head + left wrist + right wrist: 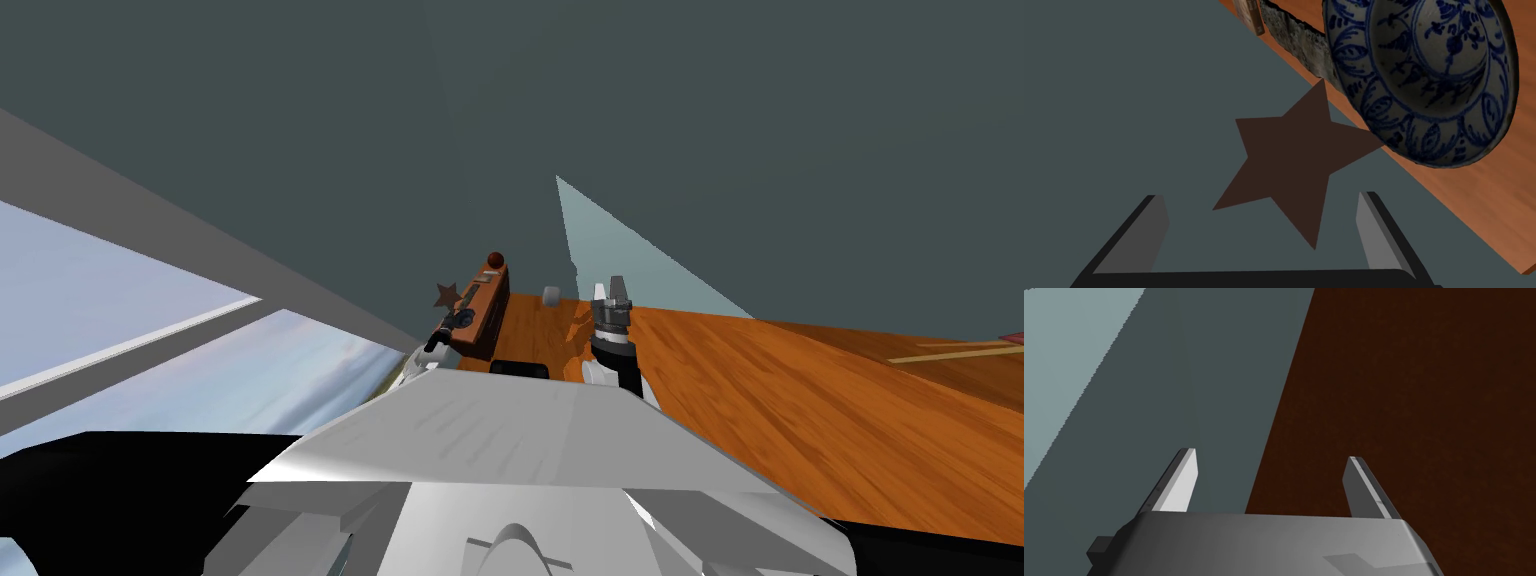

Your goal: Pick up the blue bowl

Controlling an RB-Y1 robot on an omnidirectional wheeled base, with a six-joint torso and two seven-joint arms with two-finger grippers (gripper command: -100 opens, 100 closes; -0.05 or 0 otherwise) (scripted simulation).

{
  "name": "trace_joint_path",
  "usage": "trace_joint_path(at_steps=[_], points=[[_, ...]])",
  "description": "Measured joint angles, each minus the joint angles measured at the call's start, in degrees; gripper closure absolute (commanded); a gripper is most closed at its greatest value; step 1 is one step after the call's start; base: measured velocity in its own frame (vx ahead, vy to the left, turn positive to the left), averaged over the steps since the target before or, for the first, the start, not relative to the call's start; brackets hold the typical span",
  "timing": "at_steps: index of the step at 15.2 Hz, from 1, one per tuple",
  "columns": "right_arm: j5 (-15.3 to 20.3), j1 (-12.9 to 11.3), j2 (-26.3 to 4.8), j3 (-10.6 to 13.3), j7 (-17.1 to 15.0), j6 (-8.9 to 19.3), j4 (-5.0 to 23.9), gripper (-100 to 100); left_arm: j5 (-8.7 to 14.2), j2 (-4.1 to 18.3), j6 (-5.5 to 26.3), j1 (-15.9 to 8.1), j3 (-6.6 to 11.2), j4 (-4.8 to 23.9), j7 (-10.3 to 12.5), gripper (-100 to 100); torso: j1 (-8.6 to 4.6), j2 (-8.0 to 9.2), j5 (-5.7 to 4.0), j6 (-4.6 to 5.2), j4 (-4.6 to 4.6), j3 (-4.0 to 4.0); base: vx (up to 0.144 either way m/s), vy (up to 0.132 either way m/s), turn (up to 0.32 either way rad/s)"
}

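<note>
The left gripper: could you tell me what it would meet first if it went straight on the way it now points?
Most likely the dark brown star on the grey-green wall, centred between the open fingers of the left gripper, though depth is unclear. The blue-patterned bowl lies off to one side.

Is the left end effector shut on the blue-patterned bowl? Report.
No: the left end effector stands open, and the blue-patterned bowl sits beyond it, untouched.

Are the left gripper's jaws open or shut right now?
Open. The left gripper shows its jaws standing wide apart, empty, with the blue-patterned bowl beyond them, untouched.
</note>
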Motion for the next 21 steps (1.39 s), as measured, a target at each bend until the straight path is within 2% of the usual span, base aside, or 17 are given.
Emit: trace_joint_path(at_steps=[9, 12, 14, 19, 21], points=[[0.0, 0.0, 0.0, 0.0, 0.0, 0.0, 0.0, 0, 0.42, -0.53, 3.93, -3.44, 0.69, 9.59, 0.86, -100, -0.02, -0.03, 0.0, 0.01, 0.0, -0.02, 0.011, 0.006, -0.032], [0.0, 0.0, 0.0, 0.0, 0.0, 0.0, 0.0, 0, 0.77, -0.43, 5.28, -5.43, 0.8, 14.07, 1.31, -100, -0.01, -0.06, 0.0, 0.01, -0.01, -0.03, 0.023, 0.007, -0.049], [0.0, 0.0, 0.0, 0.0, 0.0, 0.0, 0.0, 0, 0.87, -0.67, 6.6, -5.51, 0.91, 14.98, 1.54, -100, -0.02, -0.07, 0.0, 0.0, -0.01, -0.04, 0.024, 0.006, -0.027], [0.0, 0.0, 0.0, 0.0, 0.0, 0.0, 0.0, 0, 1.22, -0.89, 8.34, -7.8, 1.1, 20.33, 2.07, -100, -0.03, -0.09, -0.01, 0.02, -0.01, -0.05, 0.028, 0.004, -0.04], [0.0, 0.0, 0.0, 0.0, 0.0, 0.0, 0.0, 0, 1.22, -1.2, 9.28, -7.96, 1.26, 21.09, 2.18, -100, -0.03, -0.09, -0.01, 0.0, -0.02, -0.05, 0.024, 0.003, -0.017]])
